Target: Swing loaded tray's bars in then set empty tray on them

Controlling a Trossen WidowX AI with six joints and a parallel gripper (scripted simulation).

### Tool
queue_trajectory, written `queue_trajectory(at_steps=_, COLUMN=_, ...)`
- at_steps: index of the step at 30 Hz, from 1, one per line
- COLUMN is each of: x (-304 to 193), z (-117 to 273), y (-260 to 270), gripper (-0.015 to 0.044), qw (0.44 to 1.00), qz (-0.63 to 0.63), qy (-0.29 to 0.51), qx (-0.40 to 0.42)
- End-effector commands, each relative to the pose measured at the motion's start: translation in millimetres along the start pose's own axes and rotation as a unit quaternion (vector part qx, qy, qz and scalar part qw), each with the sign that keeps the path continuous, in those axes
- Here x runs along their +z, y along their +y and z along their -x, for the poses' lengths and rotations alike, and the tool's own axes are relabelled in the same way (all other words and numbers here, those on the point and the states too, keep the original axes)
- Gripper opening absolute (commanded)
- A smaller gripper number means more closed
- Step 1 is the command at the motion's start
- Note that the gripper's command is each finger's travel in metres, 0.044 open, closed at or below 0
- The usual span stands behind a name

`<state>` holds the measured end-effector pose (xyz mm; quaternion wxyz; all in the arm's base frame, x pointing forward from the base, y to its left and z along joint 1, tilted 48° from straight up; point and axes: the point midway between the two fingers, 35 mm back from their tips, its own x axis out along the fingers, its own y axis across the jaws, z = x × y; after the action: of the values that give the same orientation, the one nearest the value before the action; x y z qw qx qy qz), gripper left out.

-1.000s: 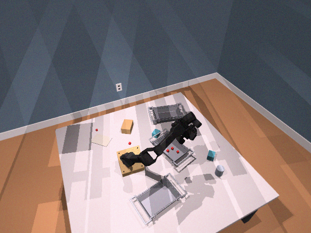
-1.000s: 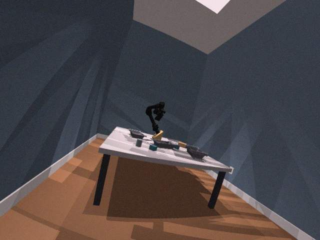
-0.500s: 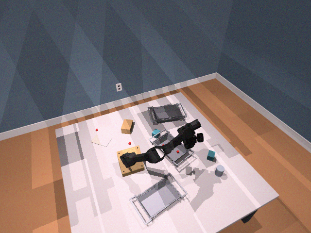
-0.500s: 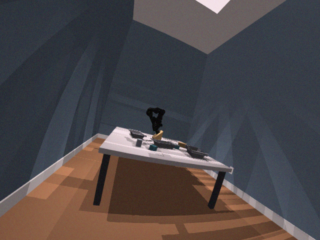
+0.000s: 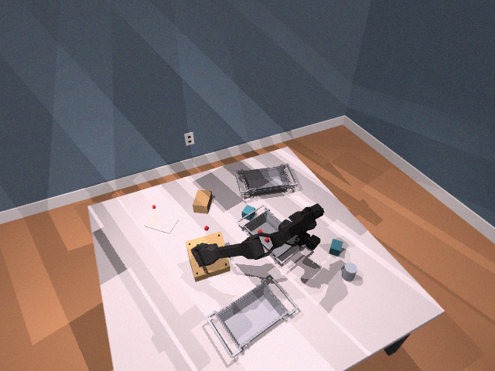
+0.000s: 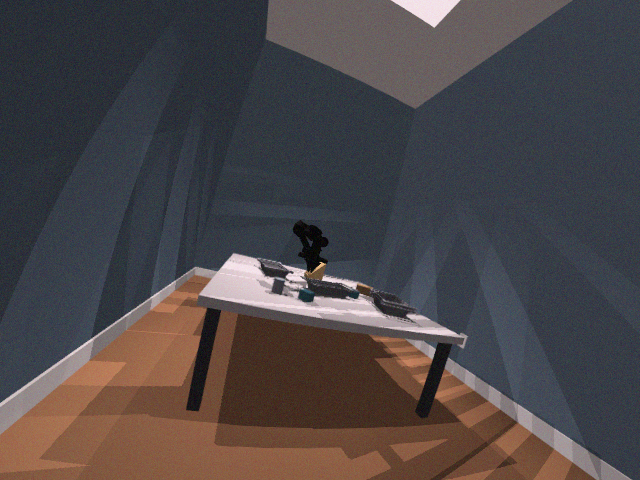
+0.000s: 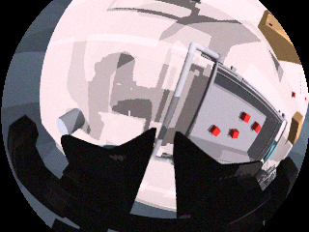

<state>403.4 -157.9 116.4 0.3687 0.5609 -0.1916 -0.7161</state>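
Note:
The loaded tray (image 5: 271, 219) (image 6: 329, 288) (image 7: 208, 103) stands mid-table, with several small red blocks (image 5: 267, 239) (image 7: 234, 133) inside. Its bar (image 7: 183, 79) at one end lies swung out beyond the rim. The bar at the other end also appears swung out in the top view. My gripper (image 7: 165, 133) is slightly open and empty, its fingertips pointing down over the first bar, which shows between them in the wrist view; the height gap cannot be told. An empty tray (image 5: 255, 319) (image 6: 273, 267) lies at the front, both its bars out.
Another empty tray (image 5: 265, 179) (image 6: 392, 304) stands at the back. Teal blocks (image 5: 336, 247) (image 5: 248, 212) (image 6: 306, 295) stand off the loaded tray's ends. A grey cylinder (image 5: 349, 271) (image 6: 278, 285) (image 7: 70, 122) and a wooden block (image 5: 203, 201) stand nearby. Loose red cubes (image 5: 206, 228) (image 5: 154, 206) lie near the base.

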Motion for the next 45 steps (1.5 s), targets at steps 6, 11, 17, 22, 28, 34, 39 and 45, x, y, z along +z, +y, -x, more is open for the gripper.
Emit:
queue_trajectory(at_steps=6, x=5.2, z=-13.5, y=-2.5, gripper=0.0086, qw=0.997, qz=-0.075, qy=-0.026, qx=-0.02)
queue_trajectory(at_steps=11, x=5.1, z=-15.6, y=-2.6, gripper=0.0086, qw=0.997, qz=-0.075, qy=-0.026, qx=-0.02)
queue_trajectory(at_steps=17, x=5.0, z=-36.3, y=-3.1, gripper=0.0086, qw=0.997, qz=-0.075, qy=-0.026, qx=-0.02)
queue_trajectory(at_steps=22, x=6.5, z=-58.2, y=-3.9, gripper=0.0086, qw=0.997, qz=-0.075, qy=-0.026, qx=-0.019)
queue_trajectory(at_steps=28, x=8.4, z=-73.2, y=-4.6, gripper=0.0086, qw=0.997, qz=-0.075, qy=-0.027, qx=-0.019)
queue_trajectory(at_steps=34, x=6.8, z=-63.1, y=-9.6, gripper=0.0086, qw=0.997, qz=-0.075, qy=-0.027, qx=-0.019)
queue_trajectory(at_steps=39, x=4.3, z=-45.2, y=-20.1, gripper=0.0086, qw=0.997, qz=-0.075, qy=-0.027, qx=-0.02)
queue_trajectory(at_steps=45, x=1.7, z=-38.2, y=-34.4, gripper=0.0086, qw=0.997, qz=-0.075, qy=-0.027, qx=-0.02)
